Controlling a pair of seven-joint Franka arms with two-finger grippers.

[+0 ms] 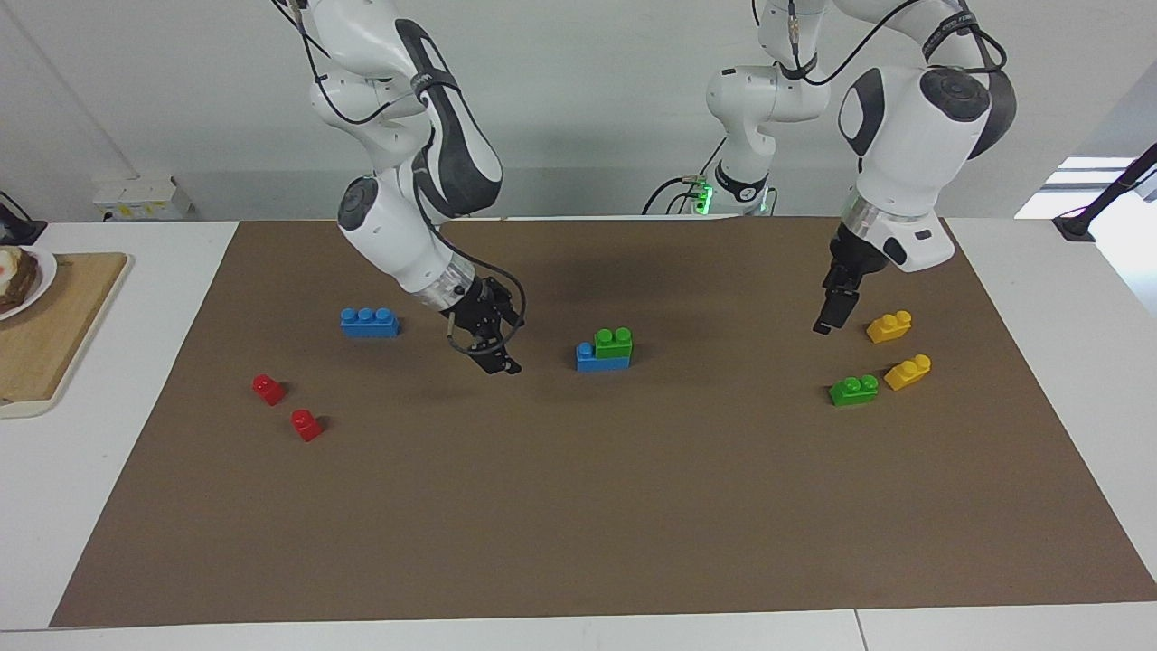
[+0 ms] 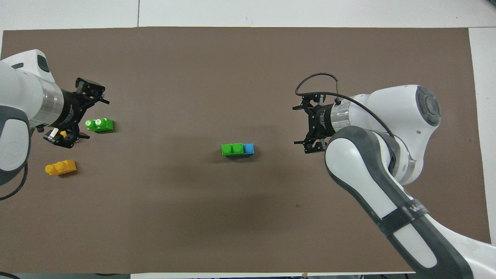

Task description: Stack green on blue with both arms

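Green brick (image 1: 614, 342) sits on blue brick (image 1: 602, 361), mid-mat: one stack done. Second green brick (image 1: 854, 390) and blue brick (image 1: 369, 322) remain apart. Right gripper (image 1: 495, 354) empty, spread; left gripper (image 1: 830, 318) empty, open

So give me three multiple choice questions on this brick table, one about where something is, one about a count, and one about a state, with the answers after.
1. Where is the loose green brick?
A. On the cutting board
B. Beside the yellow bricks, toward the left arm's end
C. Between the red bricks

2. How many red bricks lie on the brown mat?
A. One
B. Two
C. Four

3. What state is the middle blue brick in?
A. Bare
B. Held in a gripper
C. A green brick sits on it

Answers:
1. B, it lies beside the two yellow bricks, near the left gripper.
2. B, two lie toward the right arm's end.
3. C, the stacked green brick covers two studs, one stays bare, and the right gripper hangs beside the stack.
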